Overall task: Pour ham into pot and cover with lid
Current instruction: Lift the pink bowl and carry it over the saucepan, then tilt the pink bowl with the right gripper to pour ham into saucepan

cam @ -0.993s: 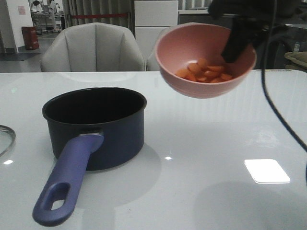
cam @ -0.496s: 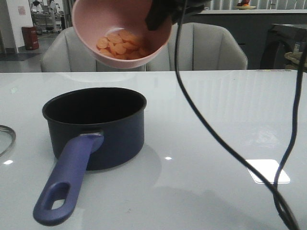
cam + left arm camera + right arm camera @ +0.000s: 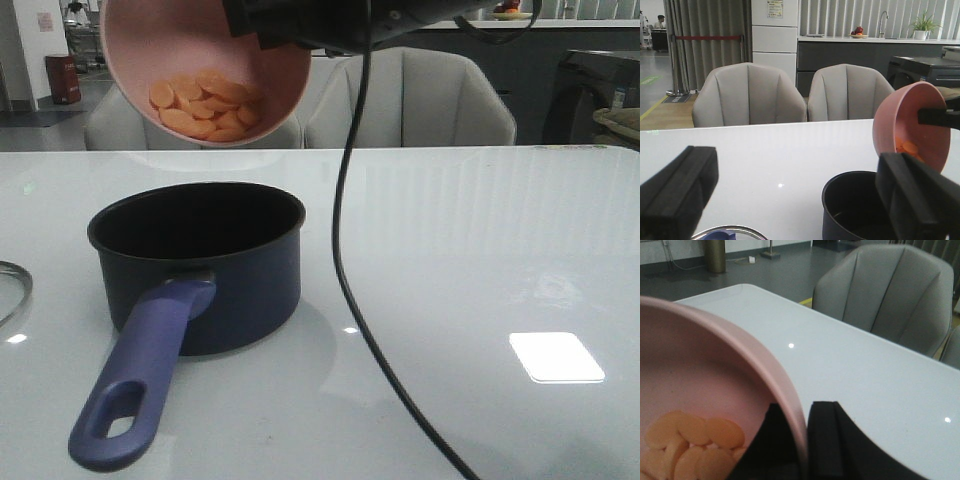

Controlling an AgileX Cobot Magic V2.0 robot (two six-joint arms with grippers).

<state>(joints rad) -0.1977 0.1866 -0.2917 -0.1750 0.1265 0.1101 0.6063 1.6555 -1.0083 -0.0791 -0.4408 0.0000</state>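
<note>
My right gripper (image 3: 262,38) is shut on the rim of the pink bowl (image 3: 200,60) and holds it tilted high above the dark navy pot (image 3: 205,262). The orange ham pieces (image 3: 205,105) lie together in the bowl's low side. In the right wrist view the gripper (image 3: 802,440) pinches the bowl's rim (image 3: 785,385), with the ham (image 3: 690,445) inside. The pot's purple-blue handle (image 3: 145,370) points toward the front. My left gripper (image 3: 800,200) is open and empty, high above the table. The glass lid (image 3: 725,232) lies on the table, its rim at the far left (image 3: 10,290).
The right arm's black cable (image 3: 345,250) hangs down across the white table (image 3: 480,250) just right of the pot. Grey chairs (image 3: 410,100) stand behind the table's far edge.
My right gripper carried the bowl from the right side leftward and upward to above the pot. The bowl now tips more toward the front, and the ham has slid toward its low side.
</note>
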